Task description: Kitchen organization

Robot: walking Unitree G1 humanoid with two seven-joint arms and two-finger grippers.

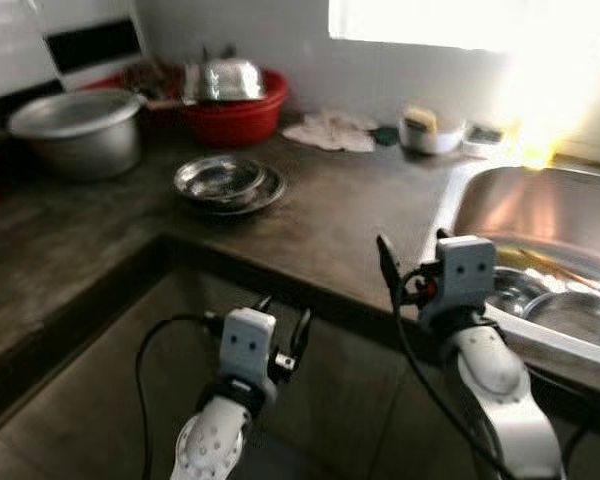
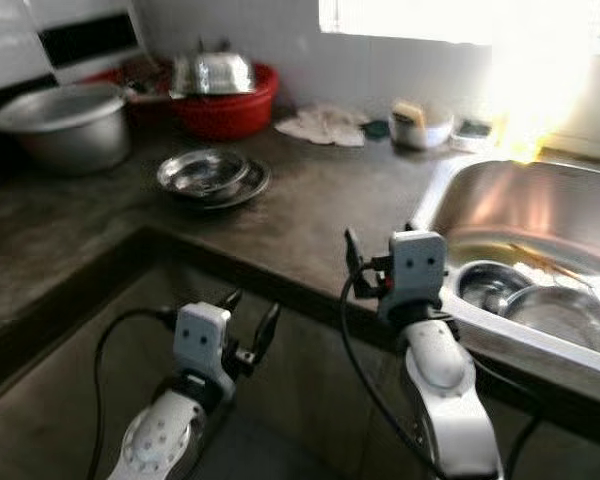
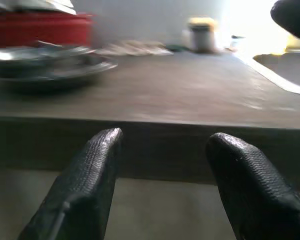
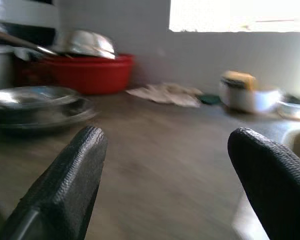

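A stack of shallow steel plates (image 1: 227,183) lies on the dark stone counter (image 1: 350,220). Behind it, a red basin (image 1: 235,115) holds an upturned steel bowl (image 1: 223,80). Steel dishes (image 1: 570,310) lie in the sink (image 1: 540,205) on the right. My left gripper (image 1: 283,322) is open and empty, low in front of the counter's front edge, below the top. In the left wrist view its fingers (image 3: 85,185) face that edge. My right gripper (image 1: 412,255) is open and empty, just over the counter's front edge beside the sink's left rim. In the right wrist view the gripper (image 4: 165,170) looks across the counter towards the back wall.
A large aluminium pot (image 1: 80,130) stands at the back left. A crumpled white cloth (image 1: 330,130) and a white bowl with a yellow sponge (image 1: 430,128) lie by the back wall. The counter bends in an L along the left. Strong window glare washes out the back right.
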